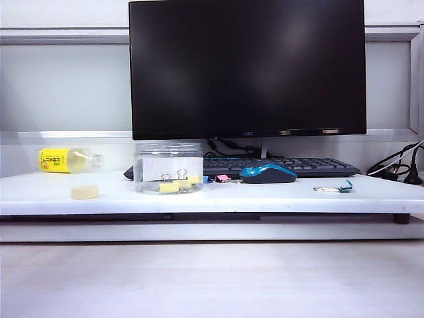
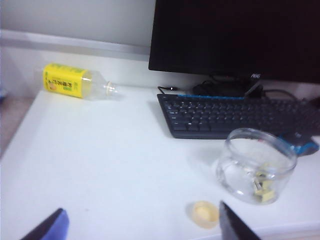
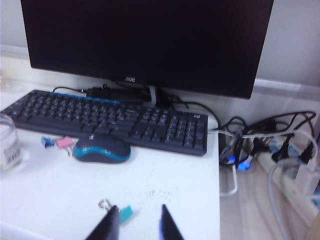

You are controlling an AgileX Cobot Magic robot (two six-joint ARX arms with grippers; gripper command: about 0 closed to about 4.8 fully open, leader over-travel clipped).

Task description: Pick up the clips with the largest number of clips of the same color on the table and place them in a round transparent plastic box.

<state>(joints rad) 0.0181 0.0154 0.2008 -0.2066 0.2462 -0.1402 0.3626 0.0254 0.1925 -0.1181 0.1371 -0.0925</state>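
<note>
Right gripper (image 3: 137, 225) apart from box (image 3: 9, 145)

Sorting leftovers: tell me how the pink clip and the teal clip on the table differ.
The pink clip lies by the keyboard, beside the mouse; the teal clip lies alone on the open table near the right gripper. Pink versus teal bodies. Both are small binder clips outside the round transparent plastic box.

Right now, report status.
Left gripper open, empty. Right gripper empty, short of teal clip. Yellow clips inside box. Nothing obstructing.
</note>
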